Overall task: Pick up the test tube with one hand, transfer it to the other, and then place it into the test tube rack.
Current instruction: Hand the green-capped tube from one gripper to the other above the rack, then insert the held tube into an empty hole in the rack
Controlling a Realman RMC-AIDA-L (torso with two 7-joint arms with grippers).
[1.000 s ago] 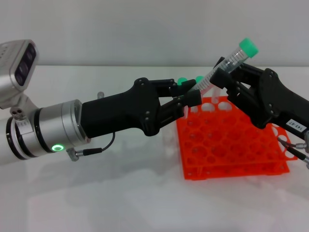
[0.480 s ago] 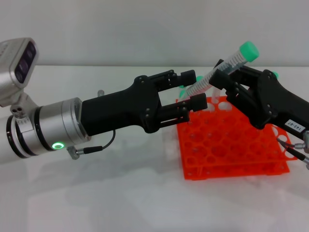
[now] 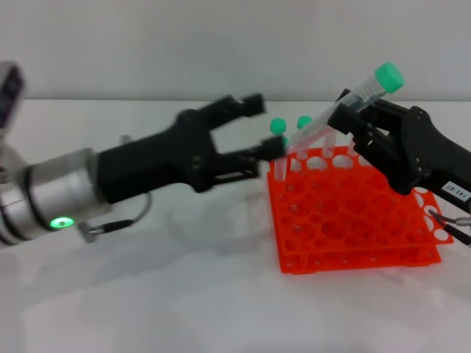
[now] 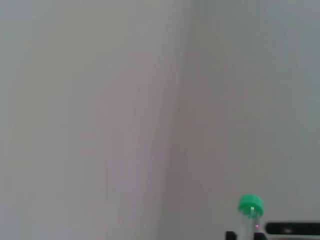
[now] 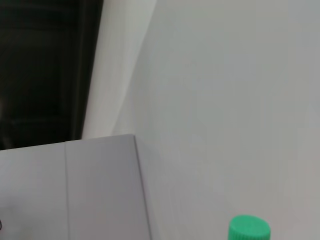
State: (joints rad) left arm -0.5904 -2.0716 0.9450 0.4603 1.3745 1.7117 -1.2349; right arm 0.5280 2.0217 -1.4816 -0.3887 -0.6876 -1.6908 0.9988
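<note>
Clear, light, slippery plastic, the test tube (image 3: pixel 346 104) we see pinched mid-barrel by the right end effector (image 3: pixel 352 121) over the test tube rack (image 3: pixel 353 213); the left end effector (image 3: pixel 259 126) gapes empty.

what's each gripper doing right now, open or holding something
Left gripper: open, empty, beside the test tube rack.
Right gripper: shut on the test tube, tilted above the rack.

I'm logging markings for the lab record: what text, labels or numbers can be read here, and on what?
White label on the right gripper: print cut off by the picture's edge, unreadable.
Graduation marks on the test tube: too small to read.
The test tube rack and left gripper: no text visible.
</note>
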